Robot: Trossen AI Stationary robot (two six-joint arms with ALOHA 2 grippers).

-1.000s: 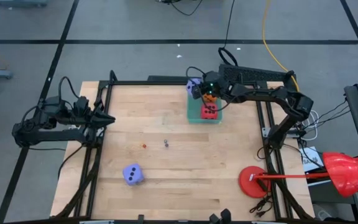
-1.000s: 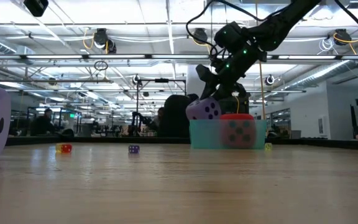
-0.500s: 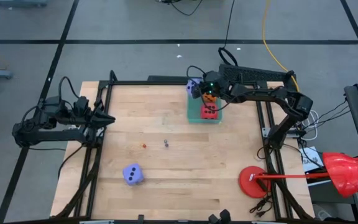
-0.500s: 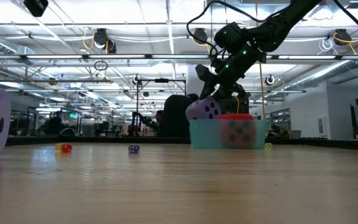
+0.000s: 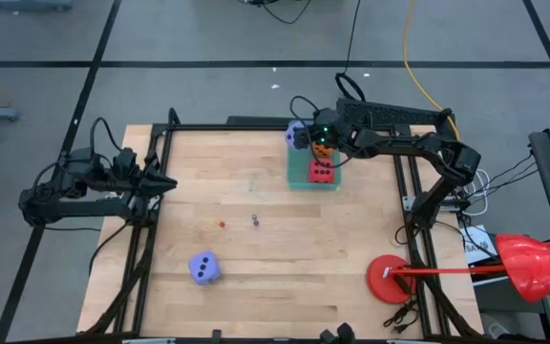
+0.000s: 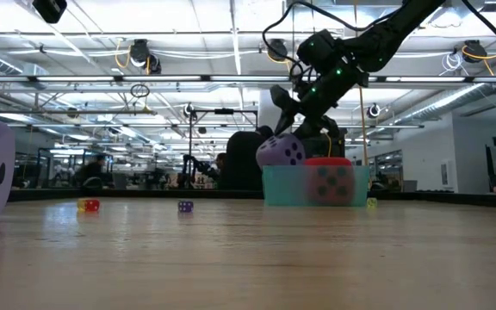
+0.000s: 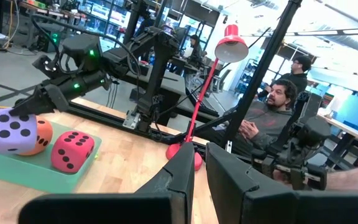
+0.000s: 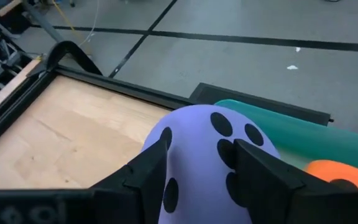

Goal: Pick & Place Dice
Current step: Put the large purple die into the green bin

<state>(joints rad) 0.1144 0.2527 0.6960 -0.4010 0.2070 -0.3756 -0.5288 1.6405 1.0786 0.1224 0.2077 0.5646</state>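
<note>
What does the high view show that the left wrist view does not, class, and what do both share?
Only the high view shows the second lavender-purple soft die lying alone on the wooden table, plus the left hand at the table's left edge. Only the left wrist view shows seated people and the room behind. Both show the teal tray holding the red soft die and orange soft die, with the right hand at a lavender-purple soft die at the tray's edge.
</note>
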